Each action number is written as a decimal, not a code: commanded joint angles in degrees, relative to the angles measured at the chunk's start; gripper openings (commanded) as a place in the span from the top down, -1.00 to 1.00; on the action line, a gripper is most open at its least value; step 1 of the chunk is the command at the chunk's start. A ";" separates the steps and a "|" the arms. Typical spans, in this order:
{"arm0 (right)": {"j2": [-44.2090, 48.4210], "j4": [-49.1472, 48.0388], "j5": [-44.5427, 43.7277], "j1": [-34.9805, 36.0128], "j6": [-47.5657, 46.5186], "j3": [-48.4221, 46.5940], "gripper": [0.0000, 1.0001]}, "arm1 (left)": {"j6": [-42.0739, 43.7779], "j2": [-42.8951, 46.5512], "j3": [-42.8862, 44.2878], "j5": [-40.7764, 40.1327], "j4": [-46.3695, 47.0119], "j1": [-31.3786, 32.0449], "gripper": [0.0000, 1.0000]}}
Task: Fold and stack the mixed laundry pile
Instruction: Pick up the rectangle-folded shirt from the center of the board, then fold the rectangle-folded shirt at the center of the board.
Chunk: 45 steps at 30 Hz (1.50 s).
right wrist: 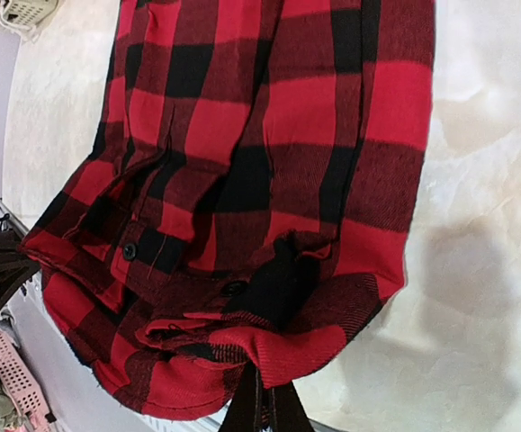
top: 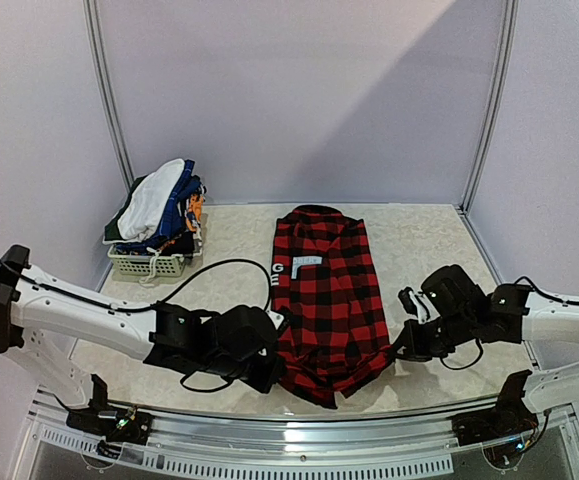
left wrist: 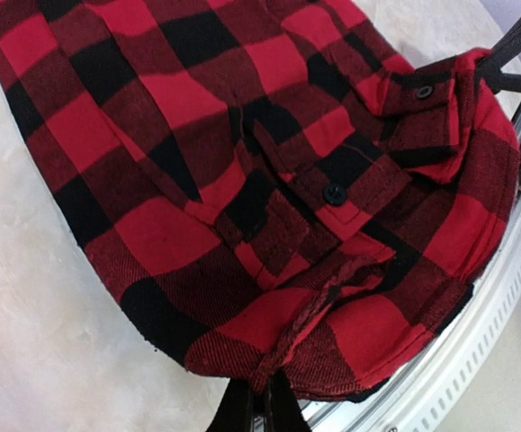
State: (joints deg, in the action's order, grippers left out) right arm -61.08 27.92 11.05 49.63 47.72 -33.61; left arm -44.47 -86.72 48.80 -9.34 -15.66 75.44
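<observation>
The pale, stone-patterned surface (top: 419,240) carries one garment spread out and one heaped basket. The single red-and-black plaid shirt (top: 327,300) lies lengthwise in the middle, collar toward the far wall. Its near end is bunched at the near edge, where the left wrist view shows it reaching the metal rail (left wrist: 476,333).

At the far left corner sits the rest of the laundry pile (top: 159,210), a mound with white, blue and a little orange cloth showing. It is heaped in one small white lattice basket (top: 144,265) and rises well above the rim.

Two arms reach in from the sides, one at each near corner of the shirt. The left tool (top: 281,372) has its fingers pressed together on the shirt's near-left edge; its own camera shows them (left wrist: 260,405) pinching a rolled fold of the plaid shirt (left wrist: 242,180). The right tool (top: 397,352) is likewise clamped tight on the near-right edge, its fingers (right wrist: 264,405) nipping a thick fold of the plaid shirt (right wrist: 269,162).

White block lettering (top: 277,270) runs down the left side near the collar. The top letter looks like a G and the rest is too small to read. A white patch (top: 305,262) lies just beside it.

Two dark buttons show in each wrist view, one of them on a pocket flap (left wrist: 335,193) and another on a placket (right wrist: 130,251).
</observation>
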 commanded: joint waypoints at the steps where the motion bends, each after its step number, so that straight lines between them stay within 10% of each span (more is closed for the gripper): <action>1: -0.62 0.05 -4.75 0.41 -1.35 -3.29 1.00 | 2.19 1.54 2.39 -4.46 -2.60 -0.88 1.00; 26: -15.36 3.42 -32.00 -1.42 -4.34 -25.21 1.00 | 9.93 -4.43 20.56 -14.62 -9.24 -13.08 1.00; 45: -47.37 -4.07 -26.78 -16.03 -14.13 -47.69 1.00 | 15.31 -29.14 41.04 -7.56 -10.14 -30.28 1.00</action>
State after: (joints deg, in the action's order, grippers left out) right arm -104.31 25.32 -16.67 34.52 35.42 -78.32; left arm -31.48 -111.85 86.41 -20.16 -25.71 47.55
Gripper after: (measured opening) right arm 0.024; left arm 0.022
